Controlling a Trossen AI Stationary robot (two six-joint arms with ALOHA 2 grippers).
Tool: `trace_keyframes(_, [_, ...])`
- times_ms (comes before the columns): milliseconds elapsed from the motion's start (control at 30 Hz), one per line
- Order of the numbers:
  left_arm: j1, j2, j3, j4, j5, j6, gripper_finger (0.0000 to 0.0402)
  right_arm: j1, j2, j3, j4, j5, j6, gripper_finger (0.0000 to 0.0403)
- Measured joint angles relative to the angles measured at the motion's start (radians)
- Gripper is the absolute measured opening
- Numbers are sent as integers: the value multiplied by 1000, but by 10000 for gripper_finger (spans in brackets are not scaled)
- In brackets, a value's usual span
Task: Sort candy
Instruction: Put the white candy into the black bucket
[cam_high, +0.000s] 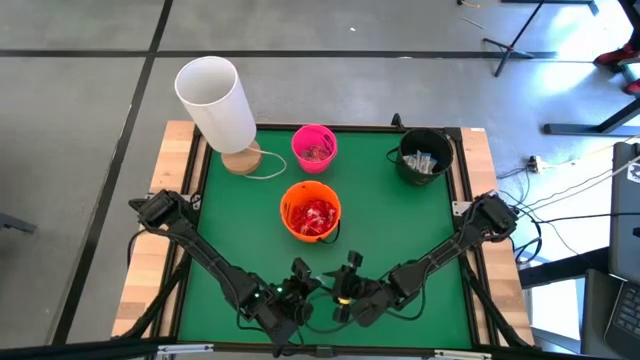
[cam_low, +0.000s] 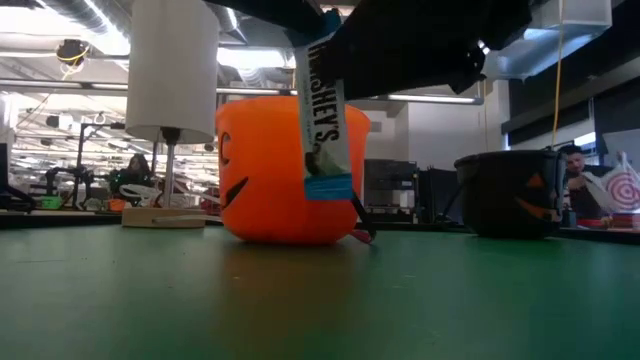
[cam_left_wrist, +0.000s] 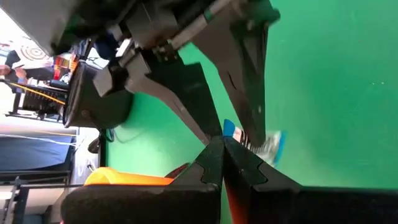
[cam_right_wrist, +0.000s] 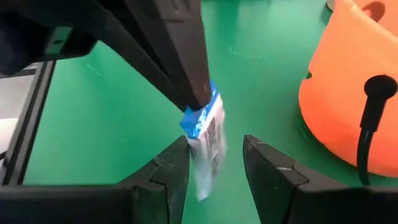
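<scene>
One candy (cam_low: 325, 120), a long silvery-white bar wrapper with dark print and blue ends, hangs upright above the table near its near edge. My left gripper (cam_high: 300, 275) is shut on it. My right gripper (cam_right_wrist: 214, 158) is open and faces the left one, its two fingers on either side of the wrapper. Red-wrapped candies fill the orange bucket (cam_high: 312, 212) just beyond both grippers. More sweets lie in the pink bucket (cam_high: 314, 147), and pale ones in the black bucket (cam_high: 424, 157). My left gripper pinches the candy between its two fingertips at one blue end (cam_right_wrist: 200, 118). The wrapper is lifted clear of the table and hangs straight, with a blue end (cam_low: 328, 186) lowest in the low view. My right gripper: the wrapper lies close against one finger (cam_right_wrist: 177, 165), but I cannot tell whether it touches.
A white-shaded lamp on a wooden stand (cam_high: 218, 105) stands at the far left corner, with a cord looped beside it. The orange bucket's black handle (cam_right_wrist: 373, 118) hangs close to my right gripper. Bare green mat (cam_high: 420, 230) shows on both sides of the grippers.
</scene>
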Motion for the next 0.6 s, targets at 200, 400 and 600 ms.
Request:
trace_keyframes(200, [0, -1, 0, 40, -10, 26, 0, -7, 0, 0, -3, -8, 0, 147])
trace_keyframes(400, [-1, -1, 0, 77, -28, 65, 0, -5, 0, 0, -8, -8, -8, 127])
trace_keyframes(600, [-1, -1, 0, 100, -32, 89, 0, -4, 0, 0, -8, -9, -31, 44])
